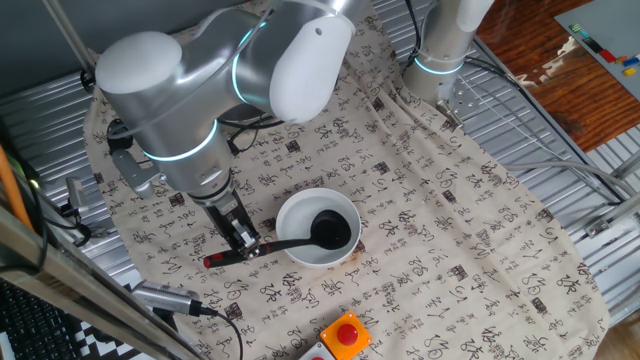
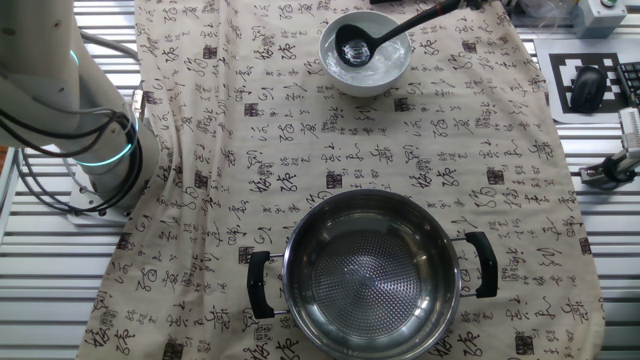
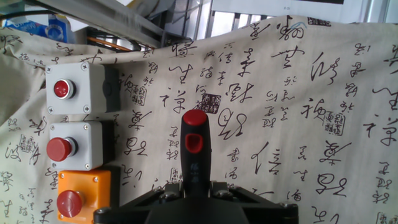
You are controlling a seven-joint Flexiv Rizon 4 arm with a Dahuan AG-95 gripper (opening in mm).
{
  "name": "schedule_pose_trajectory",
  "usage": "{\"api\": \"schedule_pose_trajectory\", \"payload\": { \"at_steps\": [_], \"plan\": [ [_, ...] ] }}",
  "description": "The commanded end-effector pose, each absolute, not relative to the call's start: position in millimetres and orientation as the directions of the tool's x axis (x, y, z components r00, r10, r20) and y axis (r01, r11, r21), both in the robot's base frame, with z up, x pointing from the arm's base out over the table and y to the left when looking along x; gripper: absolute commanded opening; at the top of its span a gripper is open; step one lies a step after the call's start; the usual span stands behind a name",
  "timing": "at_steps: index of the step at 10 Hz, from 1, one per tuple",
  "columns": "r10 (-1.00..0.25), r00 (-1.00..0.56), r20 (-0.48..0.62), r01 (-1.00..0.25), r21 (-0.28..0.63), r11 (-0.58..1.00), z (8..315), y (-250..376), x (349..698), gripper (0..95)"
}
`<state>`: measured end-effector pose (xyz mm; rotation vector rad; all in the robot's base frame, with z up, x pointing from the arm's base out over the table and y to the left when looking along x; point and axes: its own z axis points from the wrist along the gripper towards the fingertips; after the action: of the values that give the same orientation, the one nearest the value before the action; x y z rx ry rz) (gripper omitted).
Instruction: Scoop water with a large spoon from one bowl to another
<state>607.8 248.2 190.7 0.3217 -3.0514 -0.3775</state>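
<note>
Ladle [image 1: 300, 240]: cup sits down inside the white bowl [image 1: 292, 217], black cup against the bowl floor, water around it in the other fixed view [image 2: 357, 47]. Long axis slopes up from the bowl to the fingers, cup end toward the bowl centre, handle passing over the bowl's rim and out to the side. The red tip [image 1: 213, 261] points away from the bowl. In the hand view the handle [image 3: 196, 155] rises straight up the middle of the frame, red-tipped end farthest from the camera, with a red-edged hanging hole just below the tip.

Fingers [image 1: 243, 240]: closed on the ladle handle part-way along, nearer the red tip than the cup; black pads clamp it from both sides at the bottom of the hand view.

Arm: wrist angled down and slightly toward the bowl, the grey forearm and elbow bulk overhead, teal ring lit at the joint. Base [image 2: 95, 150] stands at the cloth's edge.

White bowl [image 2: 365, 55] rests on the calligraphy-print cloth [image 1: 450, 230] that covers the bench. Steel bowl with two black side handles [image 2: 370, 275] stands well apart from the white bowl, upright, its inside shiny; I cannot tell whether it holds water.

Left of the handle in the hand view, three button boxes [image 3: 74, 149] lie in a column on the cloth: two white with red buttons, one orange.
</note>
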Motion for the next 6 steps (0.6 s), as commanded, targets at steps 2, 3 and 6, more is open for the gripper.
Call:
{"api": "schedule_pose_trajectory", "payload": {
  "at_steps": [2, 3, 6],
  "plan": [
    [-0.205, -0.978, 0.027, -0.192, 0.248, 0.949, 190.5, 248.4, 607.8, 0.0],
    [-0.205, -0.978, 0.026, -0.192, 0.252, 0.948, 190.5, 248.4, 607.8, 0.0],
    [-0.203, -0.979, 0.030, -0.189, 0.249, 0.950, 190.5, 248.4, 607.8, 0.0]
  ]
}}
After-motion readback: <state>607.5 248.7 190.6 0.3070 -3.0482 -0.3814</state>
